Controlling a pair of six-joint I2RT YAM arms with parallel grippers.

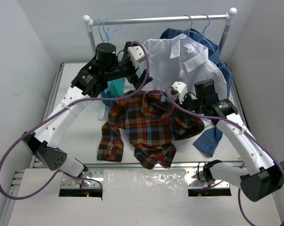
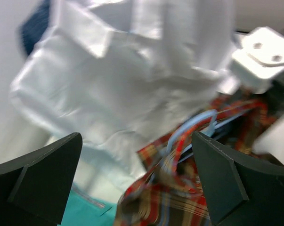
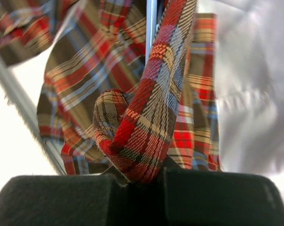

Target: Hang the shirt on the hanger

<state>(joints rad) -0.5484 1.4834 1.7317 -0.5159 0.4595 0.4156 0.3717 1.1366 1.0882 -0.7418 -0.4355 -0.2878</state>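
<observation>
The plaid shirt lies crumpled at the middle of the table, collar toward the back. The pale-blue wire hanger pokes out of the shirt's collar, and most of its wire is hidden in the cloth. My left gripper hovers open just behind the collar, fingers wide apart and holding nothing. My right gripper is shut on a rolled fold of the shirt at its right shoulder. A straight piece of hanger wire runs behind that fold.
A white shirt and a blue checked shirt hang at the back right. A clothes rail spans the back, with spare hangers on it. A teal cloth lies under the left gripper.
</observation>
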